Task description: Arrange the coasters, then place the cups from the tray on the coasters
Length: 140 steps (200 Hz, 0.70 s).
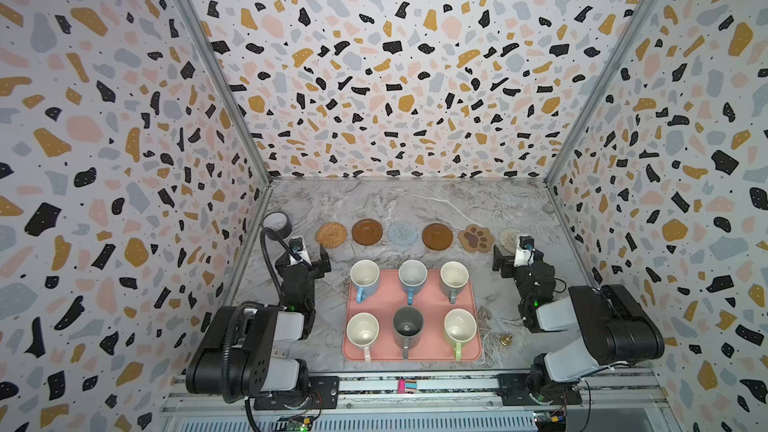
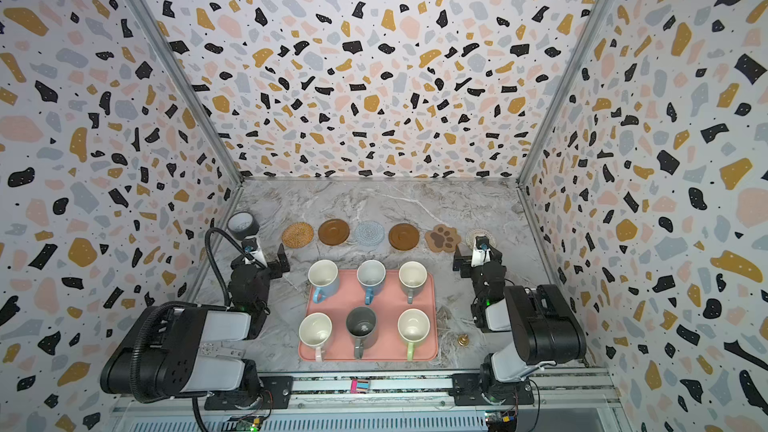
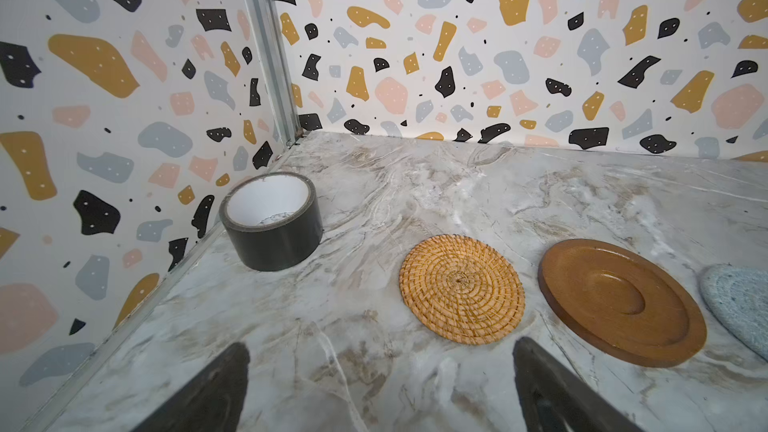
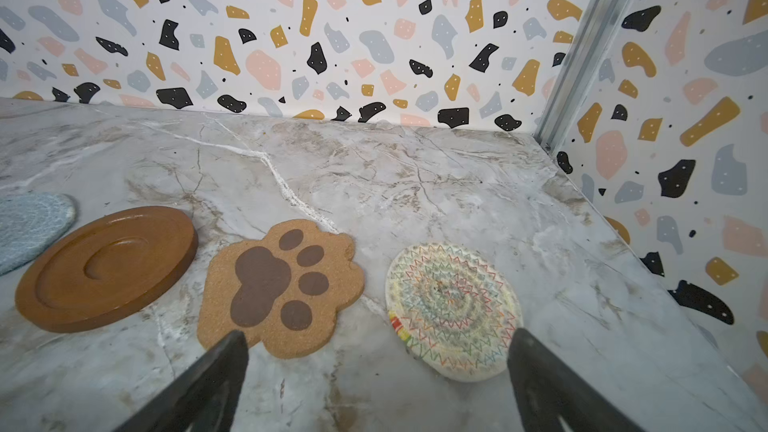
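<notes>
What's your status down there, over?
Open and empty: left gripper, right gripper. Six coasters in a row; six cups on the tray. Nearby tape roll not blocking.

This is a robotics lab test booth rather than a home. Three walls (image 1: 395, 76) papered in terrazzo print meet at bare aluminium posts (image 1: 210, 55) in the upper corners of both top views, closing in a marble-look tabletop (image 1: 415, 205). Along the bottom edge a metal rail (image 1: 415, 386) carries the left arm (image 1: 249, 346) and the right arm (image 1: 602, 326) (cables exposed). Below it are what look like small circuit boards (image 1: 301, 423). The cups (image 1: 365, 278) on the tray (image 1: 386, 305) and the coasters (image 1: 367, 231) sit in neat rows like props.
</notes>
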Tool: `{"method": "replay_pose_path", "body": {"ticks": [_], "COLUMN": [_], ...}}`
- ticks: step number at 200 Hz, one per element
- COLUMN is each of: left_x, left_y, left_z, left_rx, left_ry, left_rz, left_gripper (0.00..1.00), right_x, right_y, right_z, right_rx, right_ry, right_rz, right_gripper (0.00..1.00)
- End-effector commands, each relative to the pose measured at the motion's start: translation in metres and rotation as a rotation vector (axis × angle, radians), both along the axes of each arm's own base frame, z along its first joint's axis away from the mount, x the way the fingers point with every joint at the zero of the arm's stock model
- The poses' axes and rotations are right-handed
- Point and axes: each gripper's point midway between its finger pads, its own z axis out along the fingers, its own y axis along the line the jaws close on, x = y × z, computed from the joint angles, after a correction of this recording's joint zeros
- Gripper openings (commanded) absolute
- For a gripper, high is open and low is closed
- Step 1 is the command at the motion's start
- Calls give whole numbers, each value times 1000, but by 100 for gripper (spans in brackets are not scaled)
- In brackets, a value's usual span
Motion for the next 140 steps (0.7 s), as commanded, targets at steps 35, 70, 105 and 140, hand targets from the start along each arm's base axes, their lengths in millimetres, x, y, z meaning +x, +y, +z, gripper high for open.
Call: {"method": "replay_pose_path", "body": {"ticks": [35, 70, 105, 140], "left_x": [0, 0, 0, 0], "left_y": [0, 0, 0, 0], "left_z": [13, 13, 14, 13], "left_rx": [7, 6, 6, 6], "left_ry": [-54, -56, -57, -57], "left_rz": [1, 1, 1, 1], "left_gripper": [100, 99, 99, 100], "right_x": [2, 2, 2, 2], "right_y": [0, 1, 1, 1], "right_z": [13, 12, 12, 12], "right_rx": [-7, -9, -9, -10], "right_ry": [-38, -36, -35, -36], "right_rz": [-2, -1, -2, -1], "right_gripper": [99, 99, 99, 99]}}
